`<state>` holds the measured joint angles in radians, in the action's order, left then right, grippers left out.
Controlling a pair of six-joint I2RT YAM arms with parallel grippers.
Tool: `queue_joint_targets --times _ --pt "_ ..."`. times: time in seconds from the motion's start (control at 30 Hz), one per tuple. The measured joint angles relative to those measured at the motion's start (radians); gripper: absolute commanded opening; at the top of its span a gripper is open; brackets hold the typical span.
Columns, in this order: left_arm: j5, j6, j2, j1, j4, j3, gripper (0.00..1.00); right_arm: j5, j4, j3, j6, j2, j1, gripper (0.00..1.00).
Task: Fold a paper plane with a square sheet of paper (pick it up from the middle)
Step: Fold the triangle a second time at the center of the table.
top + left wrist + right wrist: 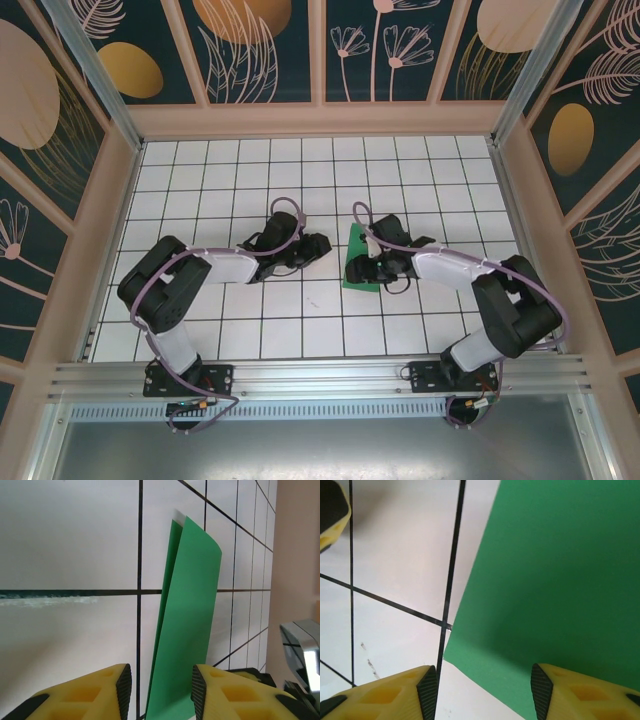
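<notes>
The square sheet of paper [357, 238] is green and lies folded in half lengthwise at the middle of the tiled table. In the left wrist view the paper [192, 610] runs away from me as a long strip, its top layer lifted slightly along the left edge. My left gripper [161, 690] is open, with the strip's near end lying between and beyond its fingers; from above this gripper [318, 246] sits just left of the paper. My right gripper [363, 268] hovers over the sheet's near end, open [484, 690], above a corner of the paper [555, 570].
The white tiled table [300, 330] is walled by a wooden frame with patterned panels [120, 200]. A metal rail [320, 378] carries both arm bases at the near edge. A yellow finger of the left gripper [330, 515] shows at the top left of the right wrist view.
</notes>
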<state>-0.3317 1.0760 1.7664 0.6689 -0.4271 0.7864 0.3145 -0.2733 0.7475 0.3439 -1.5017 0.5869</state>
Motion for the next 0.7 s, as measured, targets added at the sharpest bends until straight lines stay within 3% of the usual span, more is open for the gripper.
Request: queue_joint_targets --times 0.33,0.7 --pt "0.075 0.003 -0.055 -0.001 0.000 -0.042 0.41 -0.285 -0.113 0.121 0.003 -0.094 0.160 0.66" --pt "0.086 0.003 -0.078 -0.009 -0.002 -0.065 0.41 -0.341 -0.148 0.144 0.003 -0.147 0.189 0.69"
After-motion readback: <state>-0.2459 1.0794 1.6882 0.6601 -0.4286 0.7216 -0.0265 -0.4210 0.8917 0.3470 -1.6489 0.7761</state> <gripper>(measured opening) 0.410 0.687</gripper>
